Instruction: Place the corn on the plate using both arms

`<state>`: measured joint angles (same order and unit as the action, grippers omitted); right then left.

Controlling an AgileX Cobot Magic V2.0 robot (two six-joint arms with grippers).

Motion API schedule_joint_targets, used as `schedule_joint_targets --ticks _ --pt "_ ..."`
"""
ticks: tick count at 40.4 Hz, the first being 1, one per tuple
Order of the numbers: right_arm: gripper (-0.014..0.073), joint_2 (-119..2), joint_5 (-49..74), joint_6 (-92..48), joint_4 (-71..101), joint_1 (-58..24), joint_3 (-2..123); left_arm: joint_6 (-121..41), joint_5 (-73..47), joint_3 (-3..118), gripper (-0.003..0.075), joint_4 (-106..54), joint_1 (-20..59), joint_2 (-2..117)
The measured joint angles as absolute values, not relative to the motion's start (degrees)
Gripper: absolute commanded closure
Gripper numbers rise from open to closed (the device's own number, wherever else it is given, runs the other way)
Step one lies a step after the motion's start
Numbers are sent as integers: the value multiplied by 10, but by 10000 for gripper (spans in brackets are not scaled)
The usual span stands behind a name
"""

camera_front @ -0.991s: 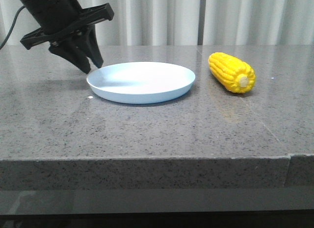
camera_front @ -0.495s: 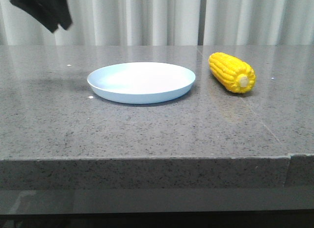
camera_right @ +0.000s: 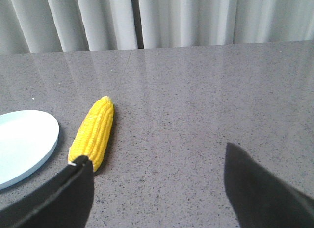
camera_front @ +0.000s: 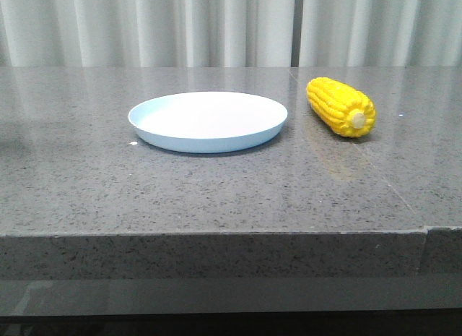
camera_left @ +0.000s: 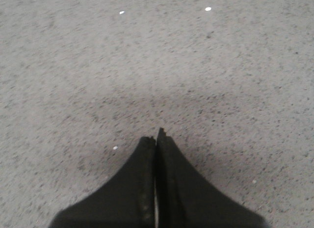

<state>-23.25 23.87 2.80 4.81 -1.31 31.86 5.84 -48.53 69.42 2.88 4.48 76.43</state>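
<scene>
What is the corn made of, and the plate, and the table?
The corn looks like glossy plastic: the kernels are even, bright yellow and shiny. The plate seems smooth matte plastic or melamine, plain pale blue; I can't tell which. The table looks like polished speckled grey stone, since it mirrors the curtain.

A speckled grey stone table (camera_front: 216, 191) with a thick front edge carried two things. A round, shallow, pale light-blue plate (camera_front: 208, 120) lay on it, and a glossy bright yellow corn cob (camera_front: 340, 106) lay just beside the plate's right, apart from it.

Right gripper (camera_right: 157, 189) jaws wide apart; corn (camera_right: 93, 132) on table beside plate (camera_right: 24, 144), untouched.
</scene>
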Motion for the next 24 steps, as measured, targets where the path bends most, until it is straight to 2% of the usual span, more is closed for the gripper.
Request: schedule_joint_targets --ticks 15,24 --pt "18 -233 239 28 48 -13 319 58 -229 433 741 29 41 521" --pt "18 -233 239 28 48 -13 319 58 -156 302 741 30 41 376"
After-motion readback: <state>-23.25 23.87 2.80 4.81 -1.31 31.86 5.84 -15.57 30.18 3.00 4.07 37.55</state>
